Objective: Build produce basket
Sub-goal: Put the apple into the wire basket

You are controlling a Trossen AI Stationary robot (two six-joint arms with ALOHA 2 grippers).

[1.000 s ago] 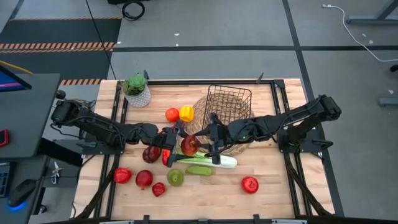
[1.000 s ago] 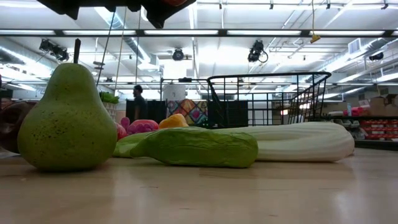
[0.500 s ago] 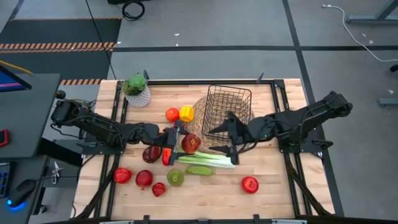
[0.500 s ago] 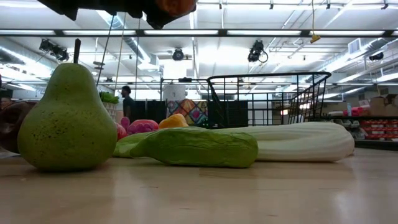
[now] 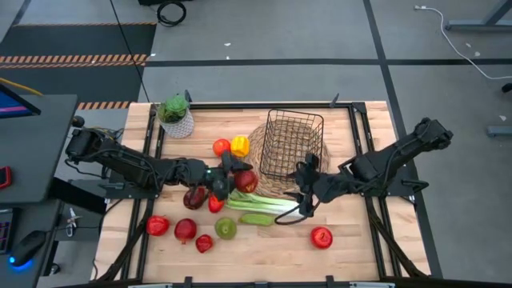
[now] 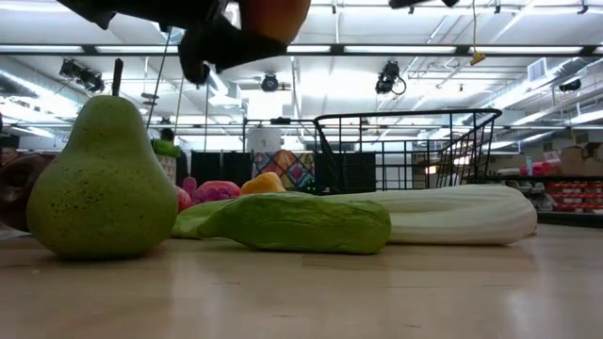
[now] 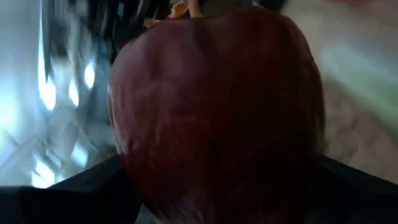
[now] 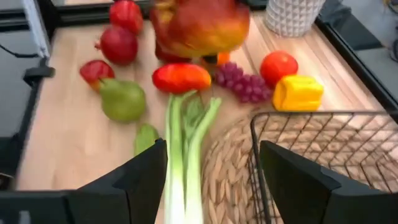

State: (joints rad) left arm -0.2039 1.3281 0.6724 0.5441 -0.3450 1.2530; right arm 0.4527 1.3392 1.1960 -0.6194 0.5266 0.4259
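My left gripper (image 5: 237, 179) is shut on a red apple (image 5: 246, 181), held above the table just left of the round woven mat (image 5: 264, 136). The apple fills the left wrist view (image 7: 217, 106) and shows at the top of the low view (image 6: 275, 13). The black wire basket (image 5: 294, 142) stands on the mat. My right gripper (image 5: 305, 194) is open and empty, right of the leek (image 5: 264, 203), by the mat's near edge. The leek, a green cucumber (image 5: 256, 218) and a green pear (image 5: 226, 229) lie on the table. My left gripper pinches the apple between its two fingers (image 7: 81, 193), one on each of the apple's sides (image 7: 134, 168). The fingers come level from the table's left. The apple is lifted clear of the table, above the leek's leafy end.
Several red apples (image 5: 186, 230) lie near the left front, and one (image 5: 322, 237) at the right front. An orange-red fruit (image 5: 222, 147) and a yellow pepper (image 5: 239, 146) lie left of the basket. Grapes (image 8: 241, 84), a red pepper (image 8: 180, 78) and a potted plant (image 5: 176, 116) are there too.
My right gripper has drawn back from the apple toward the table's right and near edges. My left gripper keeps the apple, which has come lower into the low view.
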